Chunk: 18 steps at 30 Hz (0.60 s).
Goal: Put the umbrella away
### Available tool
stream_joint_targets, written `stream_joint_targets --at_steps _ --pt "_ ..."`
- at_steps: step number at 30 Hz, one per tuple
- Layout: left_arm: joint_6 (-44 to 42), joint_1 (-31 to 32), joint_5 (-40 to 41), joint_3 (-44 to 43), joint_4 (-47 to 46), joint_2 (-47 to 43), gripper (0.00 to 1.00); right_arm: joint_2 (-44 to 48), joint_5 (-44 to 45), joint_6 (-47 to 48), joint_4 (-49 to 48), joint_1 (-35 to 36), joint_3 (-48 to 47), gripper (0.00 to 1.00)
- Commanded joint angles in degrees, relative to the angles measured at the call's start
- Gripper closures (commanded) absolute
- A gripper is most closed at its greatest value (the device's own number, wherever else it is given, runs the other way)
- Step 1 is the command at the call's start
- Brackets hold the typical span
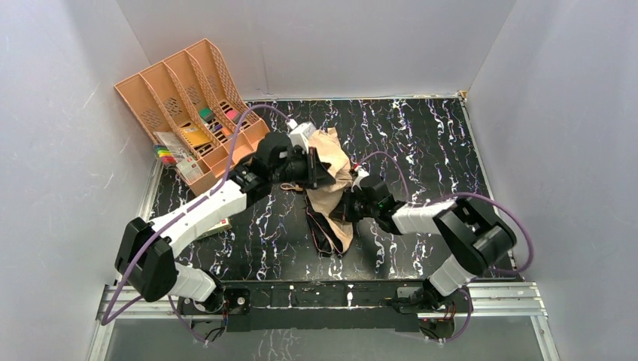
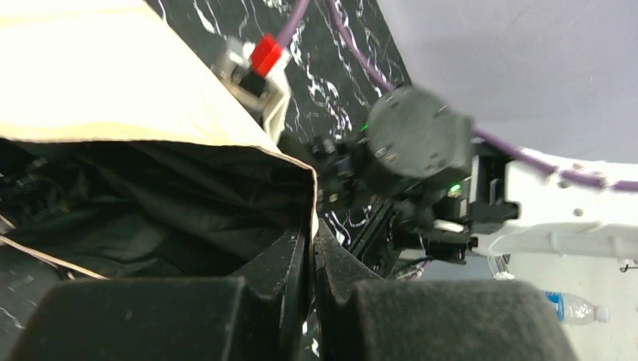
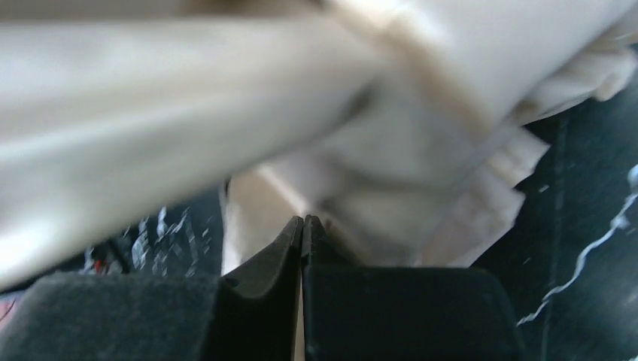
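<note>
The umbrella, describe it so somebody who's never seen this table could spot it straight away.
Start at the black, white-veined table and go to its middle, where the left gripper and right gripper meet. The umbrella is the crumpled pale tan fabric bundle with a dark lining between them. Unlike the rigid peach-orange file tray at the back left, it is soft and limp.
</note>
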State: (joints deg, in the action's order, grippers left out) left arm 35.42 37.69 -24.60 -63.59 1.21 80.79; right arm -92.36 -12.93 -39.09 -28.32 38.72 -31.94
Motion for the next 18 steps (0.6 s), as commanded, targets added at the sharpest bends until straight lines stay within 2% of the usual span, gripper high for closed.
stream_joint_targets --at_steps 1,7,11,18 --pt "2.1 2.77 4.48 8.2 -9.6 -4.26 0.9 10.89 -6.98 1.35 6.04 0.5 1.45 0.86" --pt "5.77 4.7 5.76 18.1 -18.21 -6.66 0.65 27.21 1.47 1.69 22.75 0.52 1.95 0.79" --pt "6.37 6.32 5.96 21.91 -20.45 -7.39 0.55 35.43 6.83 1.47 31.61 0.42 1.74 0.8" --pt "8.86 8.7 5.63 28.65 -26.25 -6.01 0.4 41.05 9.5 3.59 35.06 0.39 -0.69 0.83"
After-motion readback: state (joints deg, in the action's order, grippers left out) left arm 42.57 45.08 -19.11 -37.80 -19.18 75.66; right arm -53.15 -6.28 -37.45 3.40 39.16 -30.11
